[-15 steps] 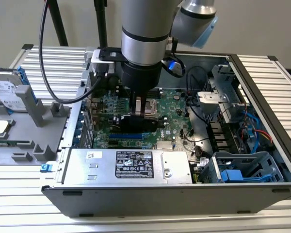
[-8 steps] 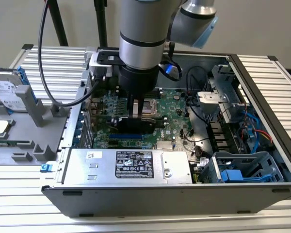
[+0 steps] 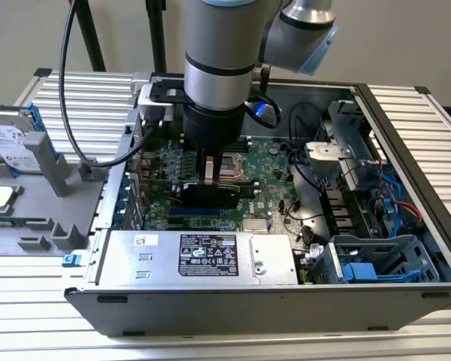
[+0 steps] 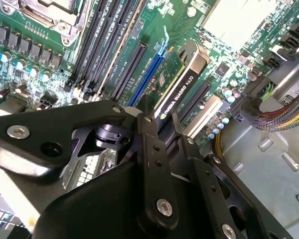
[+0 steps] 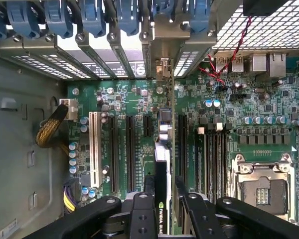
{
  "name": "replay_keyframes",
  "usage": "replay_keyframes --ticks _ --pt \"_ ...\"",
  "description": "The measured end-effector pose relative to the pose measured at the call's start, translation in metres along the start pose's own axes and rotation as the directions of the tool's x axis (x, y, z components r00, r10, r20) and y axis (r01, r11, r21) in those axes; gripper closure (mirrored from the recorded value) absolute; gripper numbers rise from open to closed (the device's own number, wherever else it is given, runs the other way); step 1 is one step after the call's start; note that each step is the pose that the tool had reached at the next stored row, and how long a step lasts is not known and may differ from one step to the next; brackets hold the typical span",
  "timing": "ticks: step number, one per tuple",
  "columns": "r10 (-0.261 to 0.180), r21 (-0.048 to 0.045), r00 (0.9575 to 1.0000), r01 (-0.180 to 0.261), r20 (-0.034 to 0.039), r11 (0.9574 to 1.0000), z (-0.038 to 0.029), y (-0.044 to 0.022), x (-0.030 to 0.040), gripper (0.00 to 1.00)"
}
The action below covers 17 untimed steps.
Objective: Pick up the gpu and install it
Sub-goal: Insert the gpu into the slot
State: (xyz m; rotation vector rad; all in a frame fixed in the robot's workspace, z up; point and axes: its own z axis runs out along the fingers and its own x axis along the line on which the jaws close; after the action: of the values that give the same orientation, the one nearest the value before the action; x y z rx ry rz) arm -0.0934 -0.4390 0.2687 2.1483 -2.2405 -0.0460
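Observation:
The gpu (image 3: 207, 197) stands on edge inside the open computer case, over the expansion slots of the green motherboard (image 3: 267, 154). My gripper (image 3: 210, 171) is shut on its top edge from above. In both wrist views the black fingers (image 5: 149, 185) clamp the thin card (image 5: 163, 167) from either side. Its black cooler face (image 4: 182, 87) lies next to a blue slot (image 4: 148, 72). Its far end reaches the rear bracket openings (image 5: 162, 69). I cannot tell whether the card is seated in a slot.
A silver hard drive with blue rails (image 3: 11, 143) rests on a grey fixture (image 3: 49, 207) at the exterior view's left. The power supply (image 3: 203, 256) lines the case's near side and a drive cage (image 3: 376, 259) its right. The CPU socket (image 5: 261, 186) and cables (image 3: 387, 188) lie close by.

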Motion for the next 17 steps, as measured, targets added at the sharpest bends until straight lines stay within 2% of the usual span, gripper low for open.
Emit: replay_keyframes --ticks 4,10,17 --pt "0.000 0.0000 1.0000 0.000 0.0001 1.0000 0.0043 -0.0002 0.0000 1.00" --pt "0.000 0.0000 1.0000 0.000 0.0001 1.0000 0.0072 0.0001 -0.0003 1.00" --pt "0.000 0.0000 1.0000 0.000 0.0001 1.0000 0.0072 0.0002 -0.0006 1.00"
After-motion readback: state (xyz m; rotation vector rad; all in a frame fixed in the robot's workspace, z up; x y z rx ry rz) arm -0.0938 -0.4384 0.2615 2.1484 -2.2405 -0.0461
